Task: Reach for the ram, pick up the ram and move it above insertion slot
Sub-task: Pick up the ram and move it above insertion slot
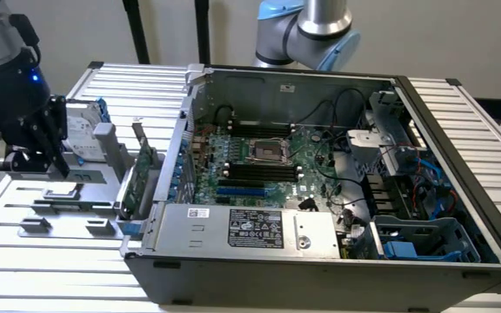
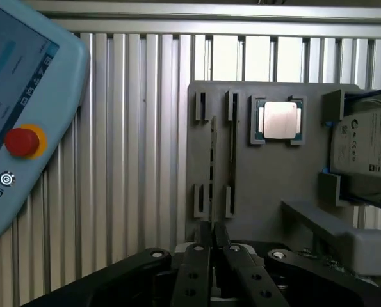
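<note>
The ram (image 2: 212, 157) is a thin green stick with dark chips, held in my gripper's fingers above a grey fixture plate (image 2: 260, 185). My gripper (image 2: 214, 246) hovers over the plate's near edge, with the ram running out from between its fingertips. Its fingers (image 2: 196, 268) are shut on the ram. In the exterior view my gripper (image 1: 31, 163) hangs above the fixture plate (image 1: 63, 195) at that view's left, beside the open computer case (image 1: 320, 261). The motherboard's black slots (image 1: 263, 173) lie inside the case.
A bare processor chip (image 2: 280, 120) and a silver hard drive in a blue frame (image 2: 369, 147) sit on the plate. A green expansion card (image 1: 133, 176) stands between fixture and case. A teach pendant with a red button (image 2: 22, 142) lies nearby. A second arm (image 1: 312, 32) stands behind the case.
</note>
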{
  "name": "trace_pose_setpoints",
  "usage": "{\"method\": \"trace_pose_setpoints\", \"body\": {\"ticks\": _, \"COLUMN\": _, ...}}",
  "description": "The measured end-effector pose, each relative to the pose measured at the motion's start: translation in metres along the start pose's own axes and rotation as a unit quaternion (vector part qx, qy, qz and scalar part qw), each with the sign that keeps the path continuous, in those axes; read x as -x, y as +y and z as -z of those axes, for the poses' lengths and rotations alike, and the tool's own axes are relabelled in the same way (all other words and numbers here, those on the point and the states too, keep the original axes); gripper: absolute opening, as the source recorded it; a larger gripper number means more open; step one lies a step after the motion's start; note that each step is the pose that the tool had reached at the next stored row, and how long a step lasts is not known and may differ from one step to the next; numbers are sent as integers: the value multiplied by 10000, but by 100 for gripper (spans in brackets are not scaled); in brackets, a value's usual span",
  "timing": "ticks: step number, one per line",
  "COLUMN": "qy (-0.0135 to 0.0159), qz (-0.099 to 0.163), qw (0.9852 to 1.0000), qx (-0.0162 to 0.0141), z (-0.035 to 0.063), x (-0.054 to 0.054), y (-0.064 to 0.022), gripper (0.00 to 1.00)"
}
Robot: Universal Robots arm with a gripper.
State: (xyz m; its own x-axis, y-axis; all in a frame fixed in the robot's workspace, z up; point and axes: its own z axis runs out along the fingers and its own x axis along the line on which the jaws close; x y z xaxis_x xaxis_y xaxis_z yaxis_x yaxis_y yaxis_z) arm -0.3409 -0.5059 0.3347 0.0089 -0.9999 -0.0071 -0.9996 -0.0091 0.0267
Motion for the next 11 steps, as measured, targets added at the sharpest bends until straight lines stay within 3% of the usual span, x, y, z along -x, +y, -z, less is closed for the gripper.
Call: {"method": "trace_pose_setpoints", "body": {"ticks": 11, "qy": -28, "qz": 9, "qw": 10000, "qx": 0, "z": 509, "x": 1, "y": -365, "gripper": 13}}
